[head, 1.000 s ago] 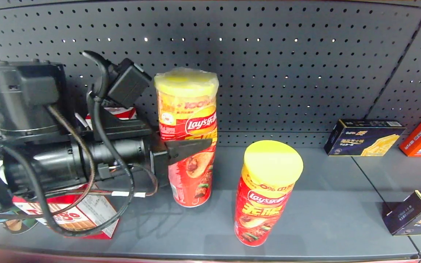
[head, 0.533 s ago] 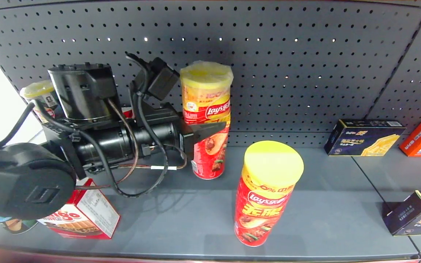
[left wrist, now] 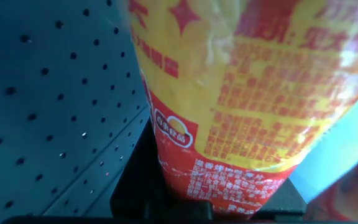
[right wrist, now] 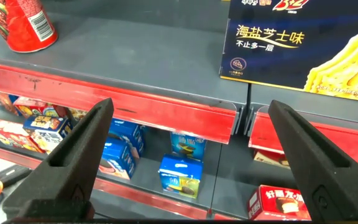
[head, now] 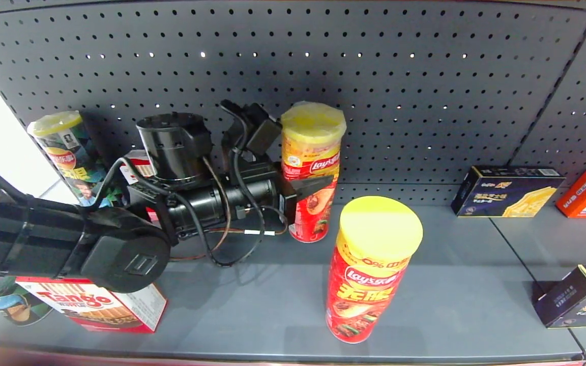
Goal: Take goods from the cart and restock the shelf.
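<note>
- The shelf (head: 466, 290) sat unchanged in the head view. Within the last second the left arm had stretched deeper across it, uncovering a green can (head: 66, 152) at the far left.
- The can (head: 309, 147) had travelled with the arm from mid-shelf back toward the pegboard (head: 400, 101). It ended upright, behind and to the left of the front can (head: 372, 269).
- The left hand (head: 314, 185) was clamped around the can's middle. Placement looked nearly done, though I could not tell whether the base was seated, and letting go probably remained.
- The left wrist view added the can's (left wrist: 241, 112) label up close, with the pegboard (left wrist: 48, 106) just beside it.
- The right wrist view added the right hand (right wrist: 188, 155), spread wide and empty in front of the shelf's red edge, with lower shelves of goods beneath.
</note>
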You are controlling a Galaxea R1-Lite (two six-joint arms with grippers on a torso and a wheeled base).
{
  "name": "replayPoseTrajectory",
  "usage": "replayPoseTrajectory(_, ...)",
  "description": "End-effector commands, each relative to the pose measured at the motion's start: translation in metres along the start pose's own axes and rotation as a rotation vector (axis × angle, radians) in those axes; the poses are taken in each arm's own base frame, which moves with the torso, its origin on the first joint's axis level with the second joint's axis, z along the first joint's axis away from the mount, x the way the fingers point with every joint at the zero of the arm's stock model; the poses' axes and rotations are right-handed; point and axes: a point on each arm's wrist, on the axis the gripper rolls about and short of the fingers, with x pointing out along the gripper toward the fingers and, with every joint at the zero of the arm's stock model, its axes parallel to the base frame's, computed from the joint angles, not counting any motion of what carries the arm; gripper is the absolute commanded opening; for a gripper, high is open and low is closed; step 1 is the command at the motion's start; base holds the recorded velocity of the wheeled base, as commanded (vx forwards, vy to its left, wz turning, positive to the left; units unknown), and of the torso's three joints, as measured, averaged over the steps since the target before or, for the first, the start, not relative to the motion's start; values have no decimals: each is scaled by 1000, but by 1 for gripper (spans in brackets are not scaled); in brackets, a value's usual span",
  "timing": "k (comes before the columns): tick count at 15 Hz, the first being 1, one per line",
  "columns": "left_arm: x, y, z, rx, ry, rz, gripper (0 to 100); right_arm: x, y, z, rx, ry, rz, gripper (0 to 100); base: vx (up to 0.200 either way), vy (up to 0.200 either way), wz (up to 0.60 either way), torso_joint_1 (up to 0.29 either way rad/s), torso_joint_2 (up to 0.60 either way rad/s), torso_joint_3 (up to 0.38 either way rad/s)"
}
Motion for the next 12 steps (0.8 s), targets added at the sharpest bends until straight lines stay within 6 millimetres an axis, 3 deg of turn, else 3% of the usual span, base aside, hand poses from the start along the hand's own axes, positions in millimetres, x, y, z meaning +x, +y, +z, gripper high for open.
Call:
replayPoseTrajectory(1,11,4,-9,-8,11,-5,0,0,0,0,0,2,1,100,0,0,0,0,0,0)
replayPoseTrajectory(12,33,14,-23,-9,12,-5,0,0,0,0,0,2,1,100,0,0,0,0,0,0)
